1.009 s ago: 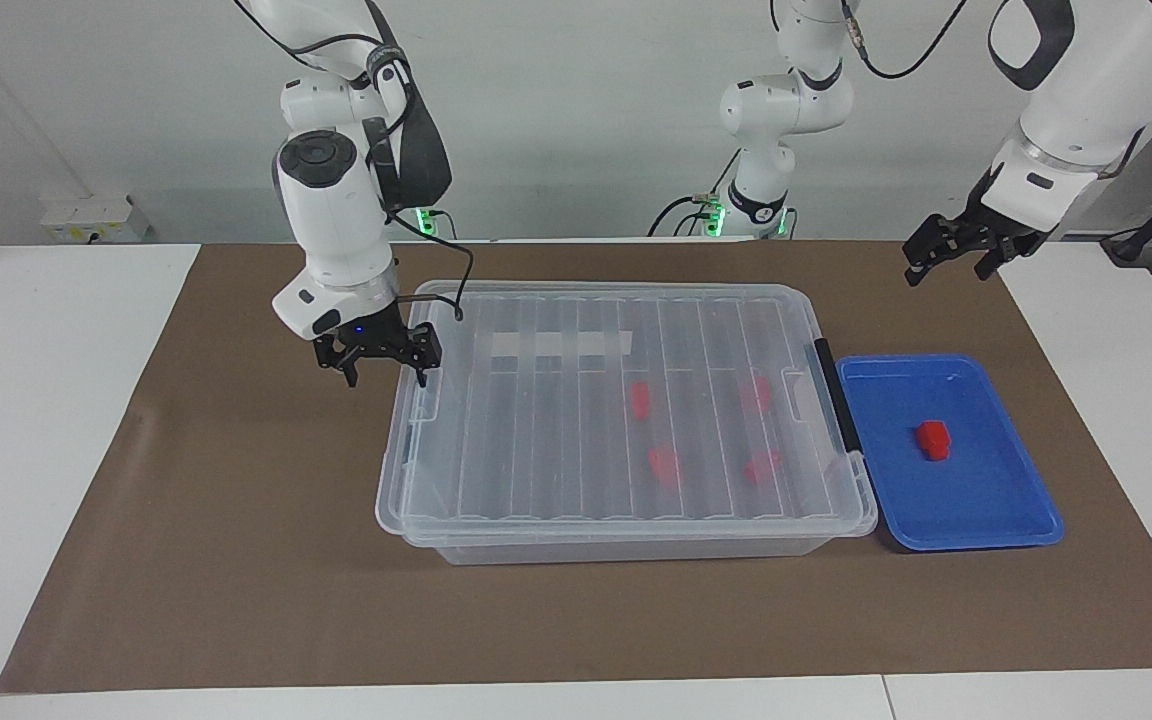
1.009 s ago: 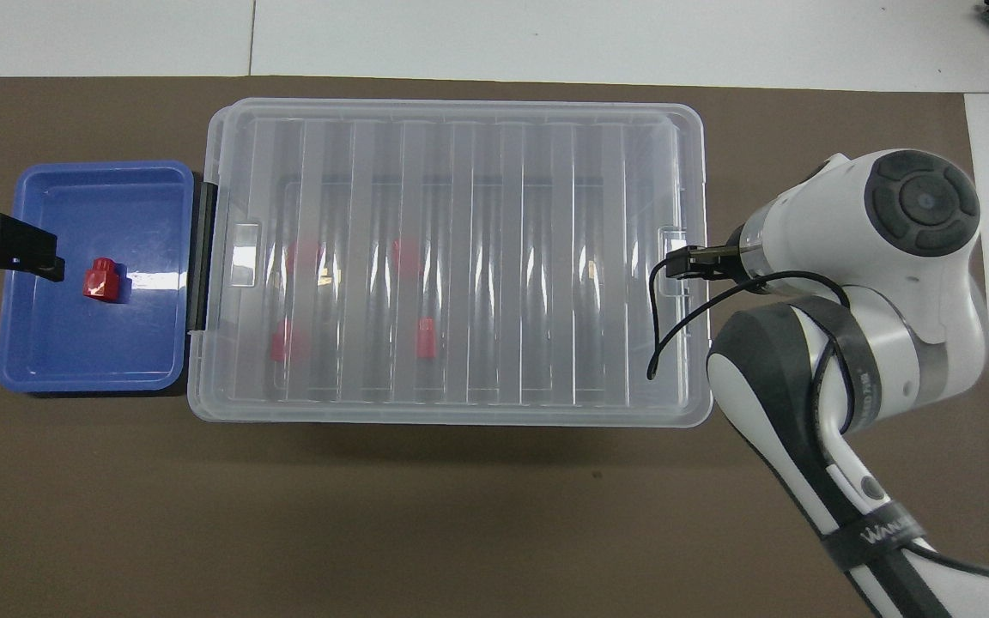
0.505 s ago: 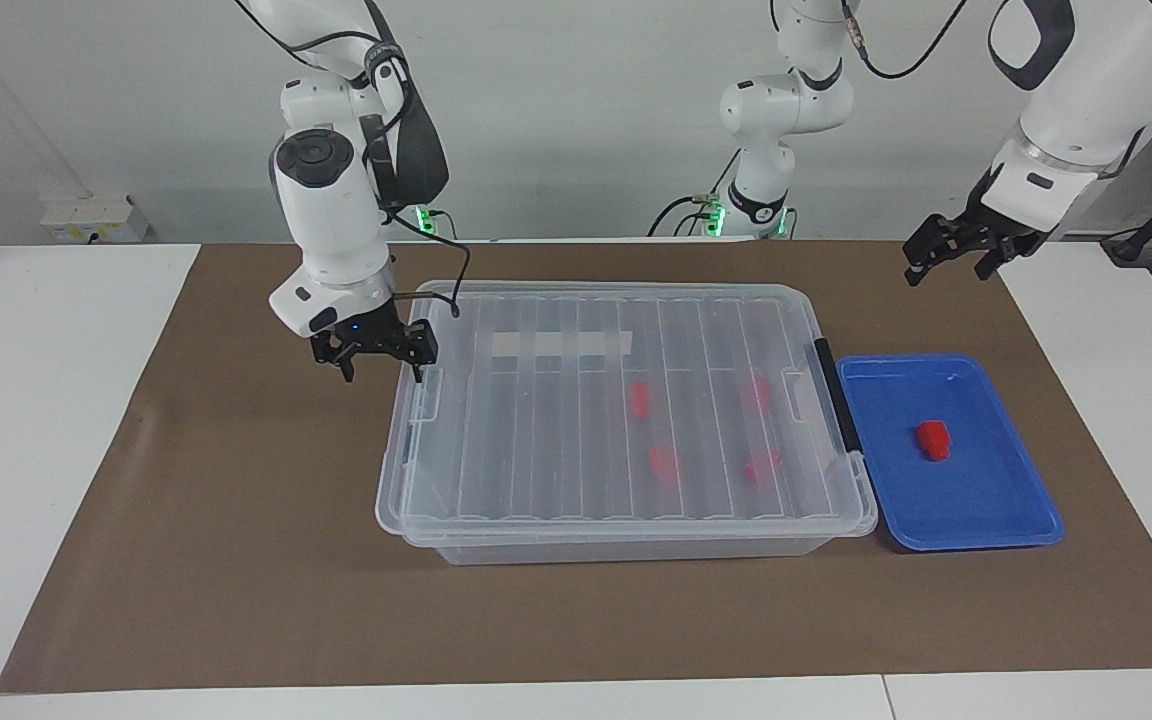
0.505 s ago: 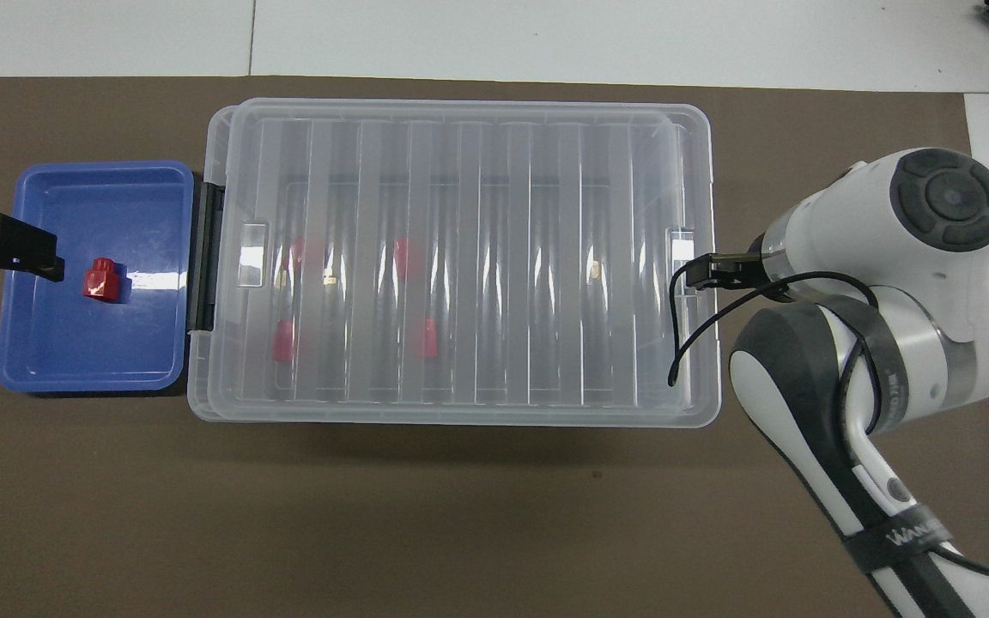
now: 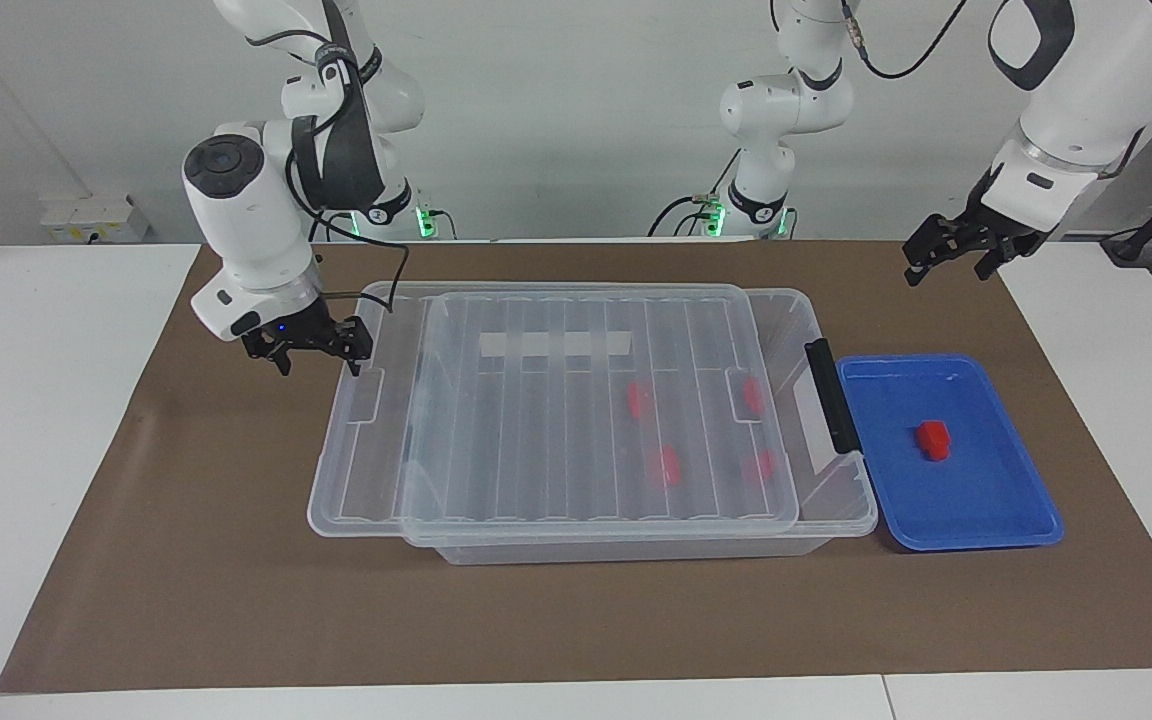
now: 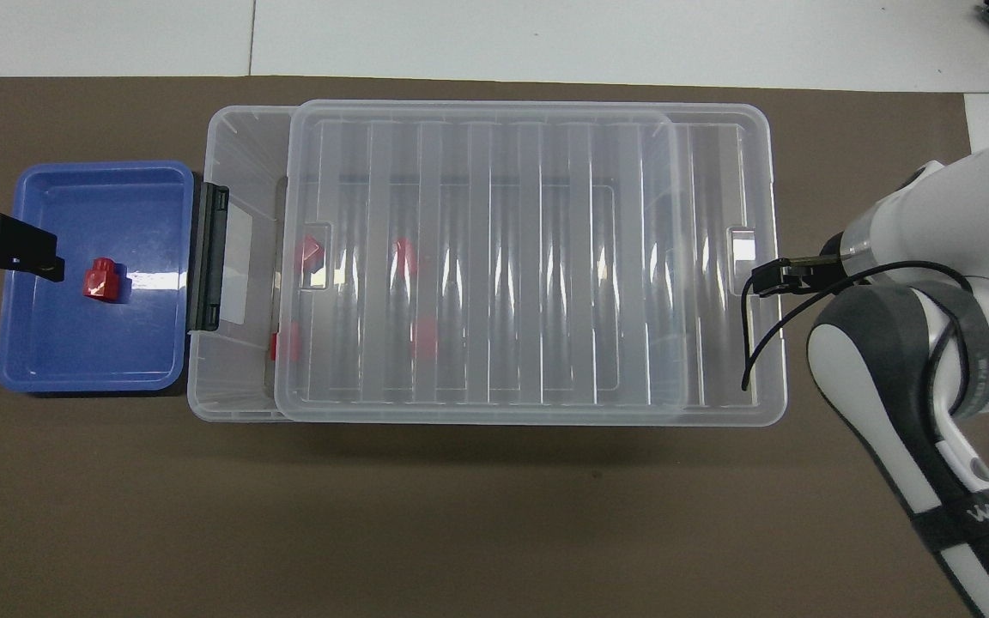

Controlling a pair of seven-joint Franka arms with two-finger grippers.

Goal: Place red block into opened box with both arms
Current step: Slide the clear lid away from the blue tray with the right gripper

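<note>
On the shallow blue plastic tray [image 5: 996, 510], beside the box at the left arm's end of the worktop, the small red plastic block [image 5: 933, 440] lies untouched. Next to it, the big clear storage box [image 5: 841, 500] now gapes: its ribbed clear lid [image 5: 536, 430] has slid toward the right pincer [image 5: 314, 351], fingers apart at its edge. The left pincer [image 5: 956, 250], also spread, waits above the worktop near the tray.

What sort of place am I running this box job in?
Most likely a robotics lab bench, not a home or warehouse: a third white arm stands by the bare wall, a brown mat covers white tables, and power sockets sit at the table's edge.
</note>
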